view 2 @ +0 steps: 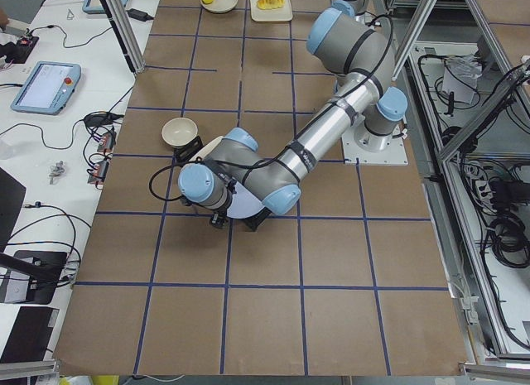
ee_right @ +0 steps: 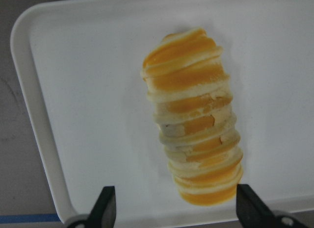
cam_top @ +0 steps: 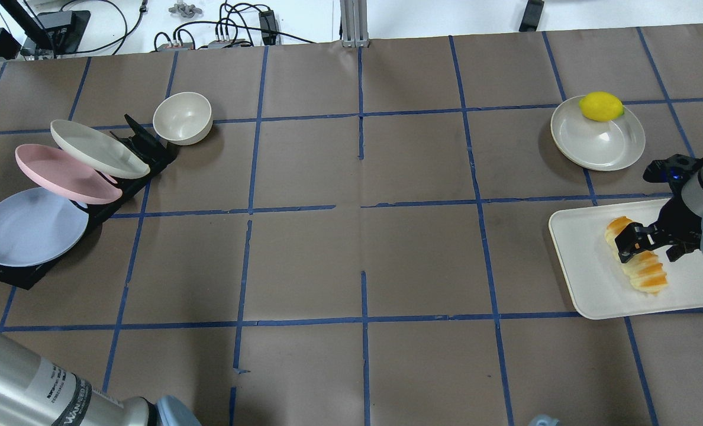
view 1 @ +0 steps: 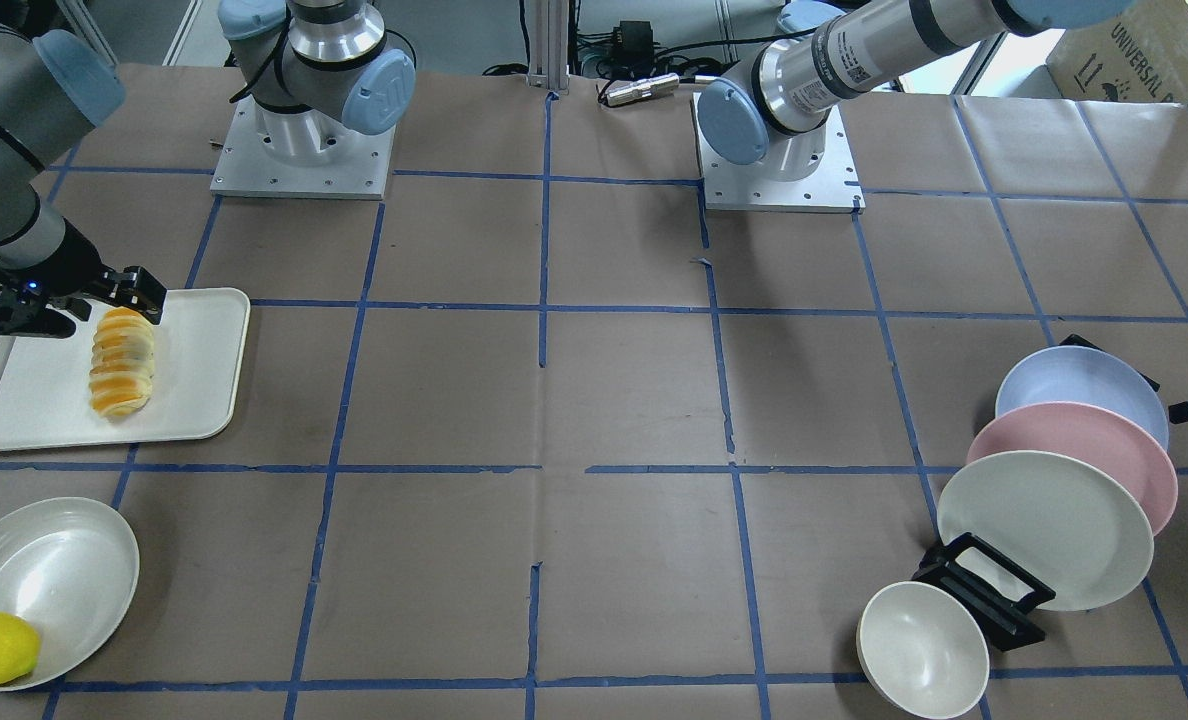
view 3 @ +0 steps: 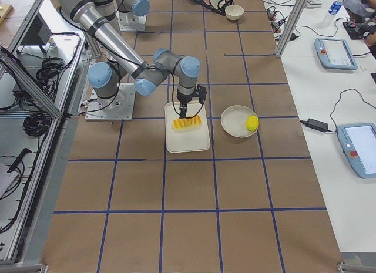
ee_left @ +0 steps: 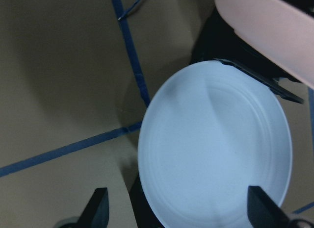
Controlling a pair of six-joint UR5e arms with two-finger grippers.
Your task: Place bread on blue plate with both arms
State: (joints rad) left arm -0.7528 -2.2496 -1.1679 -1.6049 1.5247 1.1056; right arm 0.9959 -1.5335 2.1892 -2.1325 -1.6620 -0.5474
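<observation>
Bread [ee_right: 194, 115] is found lying flat on the white tray [ee_right: 39, 115] at the robot's right end of the bench [cam_top: 351, 254], well apart from the blue plate [cam_top: 29, 228]. That plate is propped at a slant in the black rack [cam_top: 144, 145] at the robot's left end, with the pink plate [cam_top: 64, 174] and the cream plate [cam_top: 97, 148] stacked beside it. The right gripper [ee_right: 177, 209] is held directly above the loaf, jaws spread and set across its narrow width. This alignment is judged to be chosen so the ridged sides can be pinched rather than the long ends. No contact with the loaf is seen. The left gripper [ee_left: 179, 211] is held at the blue plate, jaws likewise apart, with the plate's near rim framed between the fingertips. Whether a finger already touches the rim cannot be told from the wrist view, since the rim runs out of the picture there. The split of work is read as follows: the plate is to be drawn from the rack by one arm and the loaf carried by the other, as neither item is within reach of both. The slanted plate is judged likely to slip if gripped only by its thin edge.
</observation>
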